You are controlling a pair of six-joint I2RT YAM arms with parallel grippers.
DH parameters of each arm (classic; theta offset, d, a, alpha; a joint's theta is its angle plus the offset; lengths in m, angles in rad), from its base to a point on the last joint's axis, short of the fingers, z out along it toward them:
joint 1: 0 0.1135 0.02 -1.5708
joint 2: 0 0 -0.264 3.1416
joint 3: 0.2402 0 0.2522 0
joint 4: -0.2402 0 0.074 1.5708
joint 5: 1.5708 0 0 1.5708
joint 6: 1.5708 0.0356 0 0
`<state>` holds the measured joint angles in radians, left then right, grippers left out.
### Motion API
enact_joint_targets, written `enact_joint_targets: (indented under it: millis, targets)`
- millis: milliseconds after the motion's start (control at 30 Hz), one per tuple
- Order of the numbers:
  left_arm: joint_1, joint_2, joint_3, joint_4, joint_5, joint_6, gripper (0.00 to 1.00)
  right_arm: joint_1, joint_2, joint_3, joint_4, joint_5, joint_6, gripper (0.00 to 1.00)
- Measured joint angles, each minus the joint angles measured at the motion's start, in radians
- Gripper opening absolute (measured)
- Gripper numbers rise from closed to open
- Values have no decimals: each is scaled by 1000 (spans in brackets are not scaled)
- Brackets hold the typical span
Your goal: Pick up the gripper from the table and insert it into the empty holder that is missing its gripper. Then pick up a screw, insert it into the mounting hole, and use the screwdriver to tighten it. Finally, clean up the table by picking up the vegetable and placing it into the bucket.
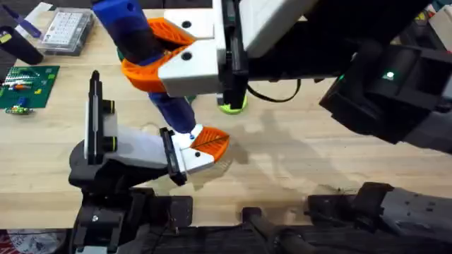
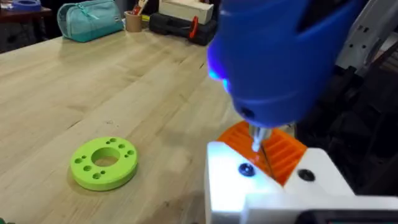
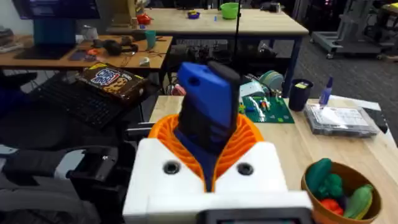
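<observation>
— So, what's on the table, left to right?

— Farthest left in your overhead view is a green circuit board (image 1: 28, 85), and behind it a clear compartment box (image 1: 67, 32). Next comes your left arm, held above the table at the near left with its black end plate facing right. The gripper (image 1: 208, 144) sits against that plate, orange leaf pointing right, white block under it.

— And the screwdriver?

— The screwdriver (image 1: 173, 106) slants down from the far left toward the gripper. Your left wrist view has its thin metal bit (image 2: 256, 138) meeting the gripper where the orange ribbed part joins the white block, just beside one of the two dark dots. I can't tell whether the bit is seated in a hole.

— What is holding it?

— Your right gripper (image 1: 159, 53), reaching across from the right. Its white fingers with orange pads are clamped on the blue body, which the right wrist view confirms. As for your left gripper, it is closed.

— Anything further right?

— A lime-green ring (image 1: 233, 106) lies flat on the wood, past the gripper. The bucket (image 3: 339, 193) appears in your right wrist view with green and red toy vegetables inside.
</observation>
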<state>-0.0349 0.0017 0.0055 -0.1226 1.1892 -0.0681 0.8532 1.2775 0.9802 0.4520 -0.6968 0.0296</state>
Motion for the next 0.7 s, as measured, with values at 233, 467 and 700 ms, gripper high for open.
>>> enact_joint_targets:
  millis: [233,467,700]
  targets:
    - [0,0,0,0,0,0,8,0,25,0,-2,0,0,27]
    - [0,0,0,0,0,0,8,0,25,-1,-2,0,0,27]
    - [0,0,0,0,0,0,8,0,25,-1,-2,0,0,27]
